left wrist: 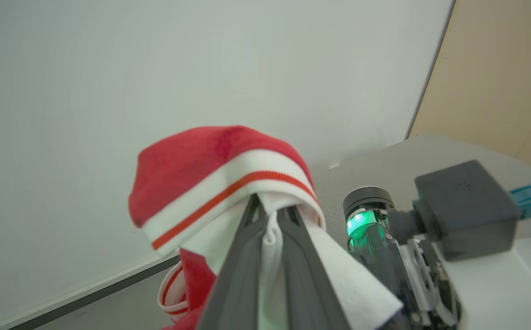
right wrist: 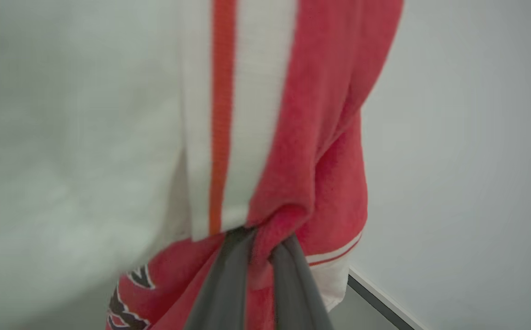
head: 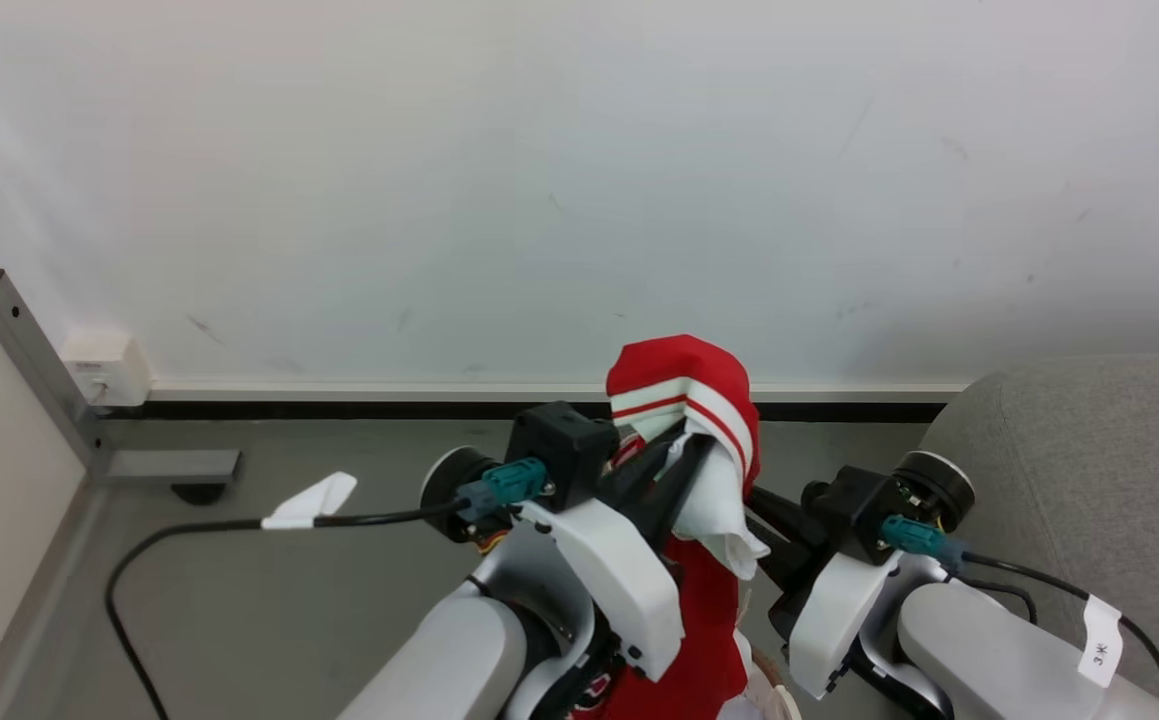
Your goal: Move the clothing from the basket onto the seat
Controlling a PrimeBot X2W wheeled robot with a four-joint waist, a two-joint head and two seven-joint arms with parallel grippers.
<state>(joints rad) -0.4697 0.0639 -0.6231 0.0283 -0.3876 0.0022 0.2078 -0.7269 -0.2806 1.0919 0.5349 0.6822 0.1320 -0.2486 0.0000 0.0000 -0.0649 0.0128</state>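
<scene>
Bright red clothing (head: 684, 385) with a white, red-striped trim hangs in the air in the head view, held up between the two grippers. The left gripper (head: 681, 452) points up into it from below, with a white panel drooping just to that gripper's right side. The right gripper (head: 763, 508) reaches in from the other side, and its dark fingers disappear behind the cloth, so this view does not show their grip. More red fabric hangs below both grippers, between the two pale forearms. The grey sofa (head: 1069, 450) lies just beyond the right gripper's wrist, and the clothing does not touch it. Off to the left arm's side, a black cable (head: 189, 530) with a white tag runs across the grey floor (head: 339, 620).

In the left wrist view the left gripper (left wrist: 272, 211) is nearly closed, its two fingers pinching a fold of white fabric. The striped trim and red cloth (left wrist: 210, 160) drape over the fingertips like a hood. The right arm's black camera block (left wrist: 467, 211) and a green-lit wrist ring sit just beside it.

In the right wrist view the right gripper (right wrist: 258, 245) is drawn together on a bunched twist of red cloth squeezed between its fingertips. The clothing (right wrist: 320, 137) rises above the fingers, with the white trim and its orange-red stripe to their left. Dark lettering (right wrist: 128, 298) shows low beside the left finger.
</scene>
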